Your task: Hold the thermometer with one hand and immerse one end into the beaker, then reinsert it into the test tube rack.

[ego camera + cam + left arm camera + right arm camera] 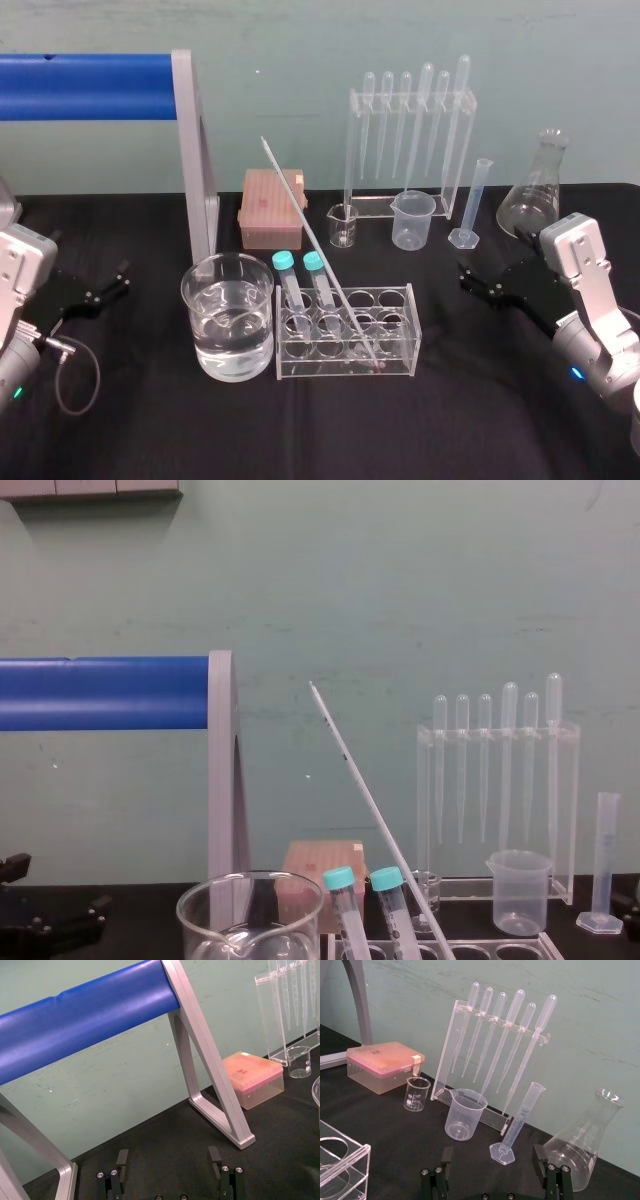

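The thermometer [322,255], a long thin glass rod, leans with its lower end in the clear test tube rack [400,345] and its top tilted back and to the left. In the chest view the thermometer [365,790] rises slanted above two teal-capped tubes [340,880]. The beaker [228,315], wide and holding water, stands just left of the rack. My left gripper [105,285] rests open at the far left, apart from everything; its fingers [122,1159] show a wide gap. My right gripper [480,283] sits open to the right of the rack, with empty fingers [538,1156].
A blue bar on a grey frame [195,160] stands at the back left. Behind the rack are a pink tip box [272,208], a tiny glass beaker [342,225], a plastic beaker [413,220], a pipette stand [410,130], a graduated cylinder [470,205] and a flask [535,195].
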{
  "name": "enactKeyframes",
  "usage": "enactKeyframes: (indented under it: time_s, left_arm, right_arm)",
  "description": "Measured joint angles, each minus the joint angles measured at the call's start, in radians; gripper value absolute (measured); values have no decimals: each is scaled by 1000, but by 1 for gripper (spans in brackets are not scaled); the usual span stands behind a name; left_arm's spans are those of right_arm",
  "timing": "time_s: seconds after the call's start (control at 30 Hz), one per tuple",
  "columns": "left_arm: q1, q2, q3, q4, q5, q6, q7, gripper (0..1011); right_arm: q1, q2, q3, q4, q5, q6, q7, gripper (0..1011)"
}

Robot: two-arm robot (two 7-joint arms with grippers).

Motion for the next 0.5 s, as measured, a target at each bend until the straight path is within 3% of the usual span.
enactKeyframes:
  time_s: [0.5]
  left_arm:
    - [0,0,0,0,0,0,0,1008]
  right_arm:
    - [0,0,0,0,0,0,0,1002]
